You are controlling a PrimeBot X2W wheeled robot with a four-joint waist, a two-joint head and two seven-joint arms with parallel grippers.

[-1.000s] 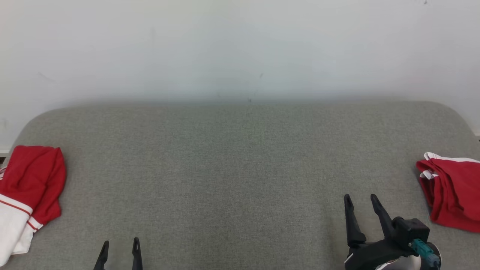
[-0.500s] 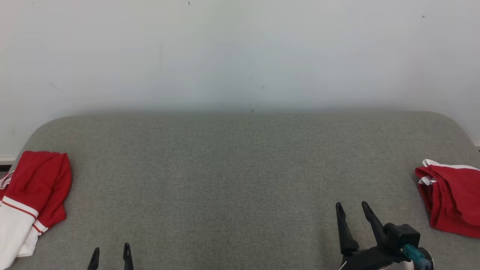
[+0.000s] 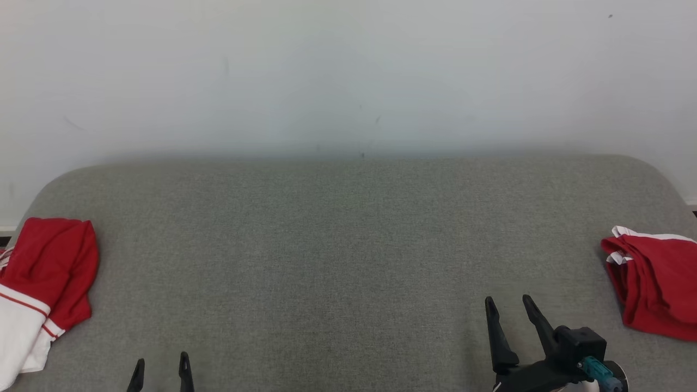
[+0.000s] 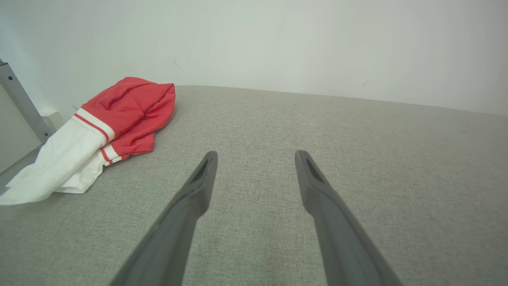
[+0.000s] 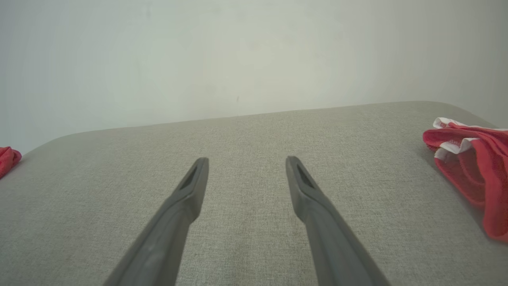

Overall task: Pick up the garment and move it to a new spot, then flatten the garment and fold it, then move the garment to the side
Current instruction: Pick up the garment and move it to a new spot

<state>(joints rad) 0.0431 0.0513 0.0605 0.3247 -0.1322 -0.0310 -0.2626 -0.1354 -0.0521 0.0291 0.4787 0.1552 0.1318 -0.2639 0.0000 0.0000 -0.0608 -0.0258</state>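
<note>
Lying at the far left end of the grey cushion (image 3: 348, 245), the red and white garment (image 3: 43, 283) is bunched into a loose heap, its white part close to the edge. A second one, the red garment (image 3: 653, 283) with white trim, sits at the far right end, folded into a compact stack. Only the right one looks folded, and I cannot tell which of them the task means.

The wide middle stretch between them is bare fabric, with a pale wall (image 3: 348, 71) behind.

The left gripper (image 3: 161, 359) hovers low near the front edge, well apart from the left heap, fingers spread and holding nothing. The right gripper (image 3: 507, 299) stands nearer the red stack but not touching it, fingers likewise spread and empty.

My judgement: nothing is in hand, so either one cycle has ended with a garment put aside, or the pick-up has not yet begun. Lifting, flattening and folding seem to lie ahead for at least one heap.
</note>
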